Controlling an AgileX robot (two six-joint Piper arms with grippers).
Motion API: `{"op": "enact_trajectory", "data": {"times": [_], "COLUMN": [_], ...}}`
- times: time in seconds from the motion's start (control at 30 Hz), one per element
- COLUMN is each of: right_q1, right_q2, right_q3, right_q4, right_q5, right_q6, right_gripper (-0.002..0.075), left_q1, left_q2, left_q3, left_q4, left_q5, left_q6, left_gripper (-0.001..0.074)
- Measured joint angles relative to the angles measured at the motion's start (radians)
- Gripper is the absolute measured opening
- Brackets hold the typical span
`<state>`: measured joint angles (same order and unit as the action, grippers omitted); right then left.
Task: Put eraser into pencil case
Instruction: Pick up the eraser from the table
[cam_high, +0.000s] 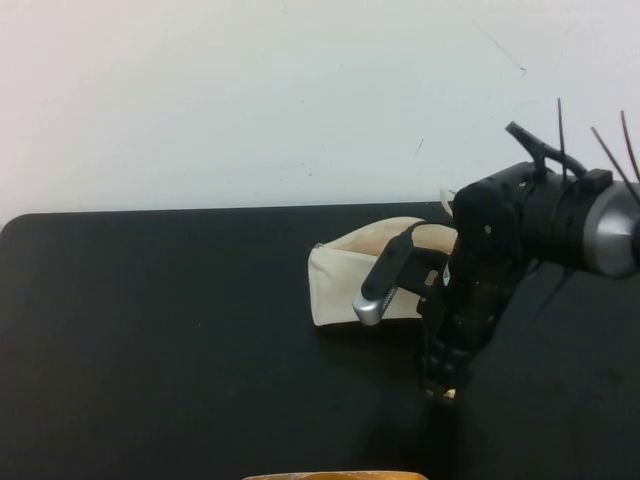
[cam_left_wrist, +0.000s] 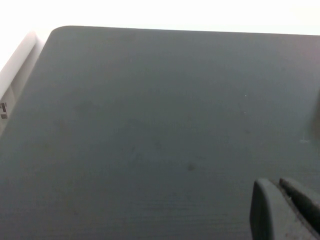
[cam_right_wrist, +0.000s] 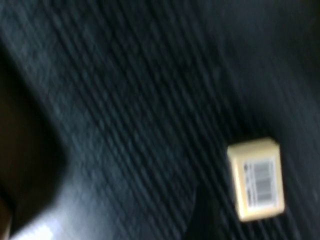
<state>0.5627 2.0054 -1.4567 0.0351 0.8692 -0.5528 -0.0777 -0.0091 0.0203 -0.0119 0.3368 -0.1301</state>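
Observation:
The eraser (cam_right_wrist: 256, 180), a small tan block with a white barcode label, lies flat on the black mat. In the high view only a tan sliver of it (cam_high: 449, 394) shows under my right gripper (cam_high: 440, 385), which points down right over it. The cream pencil case (cam_high: 345, 285) lies on the mat behind and left of that gripper, partly hidden by the right arm, with paler lining at its top. My left gripper (cam_left_wrist: 277, 184) is out of the high view. It hovers over bare mat with its fingers (cam_left_wrist: 265, 210) pressed together and empty.
The black mat (cam_high: 150, 330) covers the table up to a white wall behind. Its rounded far corner and a white edge (cam_left_wrist: 20, 60) show in the left wrist view. A yellow-orange object (cam_high: 335, 476) peeks in at the front edge.

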Motion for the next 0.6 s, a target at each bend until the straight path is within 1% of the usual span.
{"op": "enact_trajectory", "data": {"times": [0.13, 0.23, 0.33, 0.5, 0.6], "right_q1": [0.000, 0.000, 0.000, 0.000, 0.000], "right_q2": [0.021, 0.041, 0.044, 0.052, 0.064], "right_q3": [0.000, 0.000, 0.000, 0.000, 0.000], "right_q4": [-0.002, -0.011, -0.020, -0.023, -0.021], "right_q5": [-0.038, -0.040, -0.040, -0.040, -0.040], "right_q6": [-0.002, -0.011, -0.015, -0.015, -0.015], "right_gripper": [0.0498, 0.0472, 0.0405, 0.0248, 0.0209], "left_q1": [0.000, 0.000, 0.000, 0.000, 0.000], "left_q2": [0.000, 0.000, 0.000, 0.000, 0.000], "left_q3": [0.000, 0.000, 0.000, 0.000, 0.000], "left_q4": [0.000, 0.000, 0.000, 0.000, 0.000], "left_q5": [0.000, 0.000, 0.000, 0.000, 0.000], "left_q6": [0.000, 0.000, 0.000, 0.000, 0.000], "left_gripper": [-0.0003, -0.0003, -0.0003, -0.0003, -0.0003]}}
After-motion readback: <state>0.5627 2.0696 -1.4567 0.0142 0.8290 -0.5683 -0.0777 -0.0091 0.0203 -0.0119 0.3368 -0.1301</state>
